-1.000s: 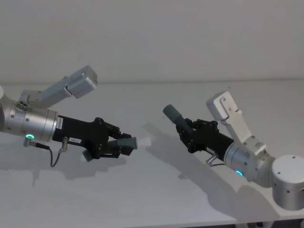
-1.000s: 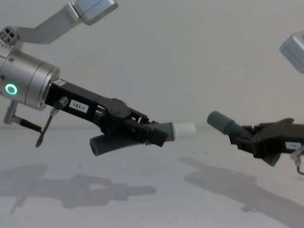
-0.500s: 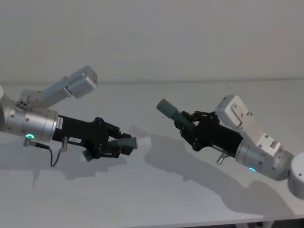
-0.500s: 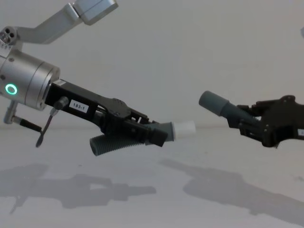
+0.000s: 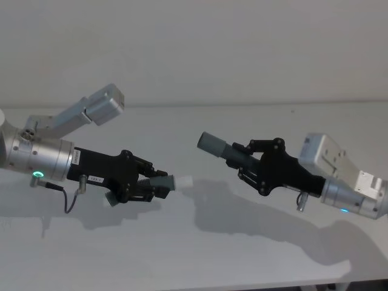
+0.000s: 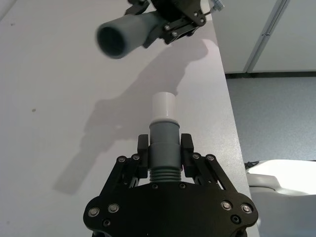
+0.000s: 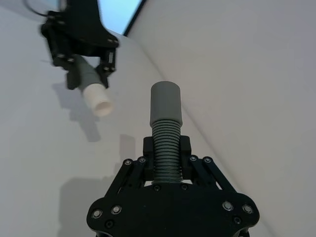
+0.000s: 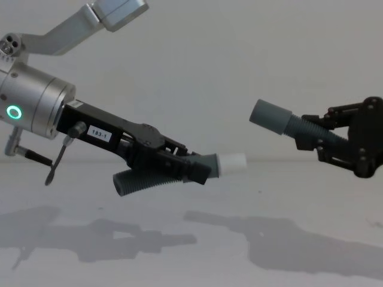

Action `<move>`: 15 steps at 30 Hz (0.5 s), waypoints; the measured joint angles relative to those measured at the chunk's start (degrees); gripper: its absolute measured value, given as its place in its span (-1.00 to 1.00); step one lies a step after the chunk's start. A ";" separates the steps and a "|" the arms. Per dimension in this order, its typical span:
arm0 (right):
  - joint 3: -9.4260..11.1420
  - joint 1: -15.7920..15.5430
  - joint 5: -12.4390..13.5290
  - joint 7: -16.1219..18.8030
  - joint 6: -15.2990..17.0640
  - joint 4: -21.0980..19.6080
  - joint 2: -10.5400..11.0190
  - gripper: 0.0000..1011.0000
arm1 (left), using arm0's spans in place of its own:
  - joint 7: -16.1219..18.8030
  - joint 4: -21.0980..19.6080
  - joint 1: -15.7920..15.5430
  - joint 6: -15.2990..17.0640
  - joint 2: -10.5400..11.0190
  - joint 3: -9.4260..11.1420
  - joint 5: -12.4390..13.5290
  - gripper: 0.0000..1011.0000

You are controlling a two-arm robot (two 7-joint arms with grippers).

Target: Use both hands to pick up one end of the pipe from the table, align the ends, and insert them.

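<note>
A: What has moved since a second ago?

B: The black two-fingered right gripper. It has lifted and levelled out. The dark grey ribbed straight hose piece, clamped by its ribs, now lies closer to horizontal. Its smooth grey cuff sits higher and a little farther toward the robot's left.

A: And the other side?

B: Unchanged. The black two-fingered left gripper, on its silver wrist with the green ring light, has its fingers closed around the collar of the dark grey ribbed bent hose piece. The white spigot tip sticks out forward, and the ribbed tail hangs back under the fingers.

A: Do the ends meet?

B: No, they are apart. Both pieces are in the air above the matte white table. In the chest view the cuff is above and to the right of the tip. In the left wrist view its open mouth sits off the tip's axis.

A: What lies around the gap?

B: The table, carrying both arms' shadows, and the plain pale wall behind.
</note>
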 joint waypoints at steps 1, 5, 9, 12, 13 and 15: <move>-0.22 0.54 0.20 1.12 -1.61 0.53 0.54 -0.47 | 0.00 0.00 0.00 0.00 0.00 0.00 0.00 -0.29; -0.75 1.86 0.83 4.21 -5.87 1.77 1.74 -0.47 | 0.00 0.00 0.00 0.00 0.00 0.00 0.00 -0.29; -1.48 3.48 1.74 8.16 -11.22 3.27 2.98 -0.47 | 0.00 0.00 0.00 0.00 0.00 0.00 0.00 -0.29; -1.86 4.29 2.17 9.90 -13.60 4.00 3.52 -0.47 | 0.00 0.00 0.00 0.00 0.00 0.00 0.00 -0.29; -2.22 4.89 2.46 11.09 -15.21 4.55 3.88 -0.47 | 0.00 0.00 0.00 0.00 0.00 0.00 0.00 -0.29; -2.54 5.46 2.80 12.47 -17.11 5.06 4.16 -0.47 | 0.00 0.00 0.00 0.00 0.00 0.00 0.00 -0.29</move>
